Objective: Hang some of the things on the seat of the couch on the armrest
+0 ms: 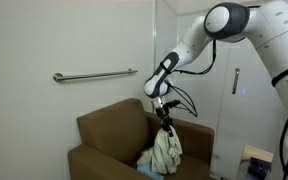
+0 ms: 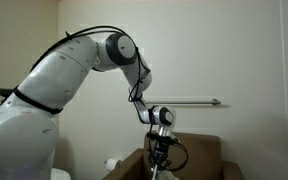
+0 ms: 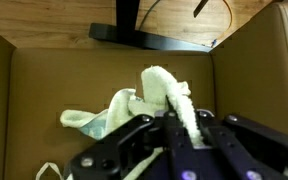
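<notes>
Transfer step: claw [image 1: 165,121] clamped shut on the long pale white-green fabric piece [image 1: 166,150], which hangs over the flat brown couch seat [image 3: 44,90]; next, lift it straight up, swing it sideways over the wide brown upholstered armrest [image 1: 196,136], lower to drape, then release.

The arm [image 1: 199,40] reaches out and bends down, its pincer [image 1: 165,122] closed tight, pointing downward

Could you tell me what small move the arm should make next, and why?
Probably lift the cloth straight up, to clear the seat and the armrest. The gripper is shut on its top end, and it hangs over the seat, beside that armrest but not yet over it.
</notes>
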Tool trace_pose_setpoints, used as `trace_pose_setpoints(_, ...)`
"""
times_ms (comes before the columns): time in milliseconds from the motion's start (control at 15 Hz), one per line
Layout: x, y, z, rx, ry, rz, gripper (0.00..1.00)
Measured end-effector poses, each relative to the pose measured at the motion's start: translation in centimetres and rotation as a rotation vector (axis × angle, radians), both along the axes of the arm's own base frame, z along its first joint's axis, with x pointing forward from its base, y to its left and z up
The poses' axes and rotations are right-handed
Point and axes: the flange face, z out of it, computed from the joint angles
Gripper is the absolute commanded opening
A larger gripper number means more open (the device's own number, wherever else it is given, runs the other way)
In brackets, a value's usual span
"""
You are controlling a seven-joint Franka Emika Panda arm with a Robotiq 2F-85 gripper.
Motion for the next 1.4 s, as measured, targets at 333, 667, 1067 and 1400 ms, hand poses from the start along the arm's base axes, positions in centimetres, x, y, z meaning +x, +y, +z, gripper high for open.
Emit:
trace_pose_setpoints(333,-0.3,0.5,-1.0,-0.006,0.019,0.02,0.04)
trace_pose_setpoints(667,2.7,0.7,2.8,-0.143,-0.083,0.085,0.03)
trace_pose_setpoints(1067,5.0,-1.4,18.7,-0.27,-0.358,0.02,0.03)
trace_pose_setpoints(1400,2.8,-3.7,32.9,-0.355,-0.554,-0.174,0.03)
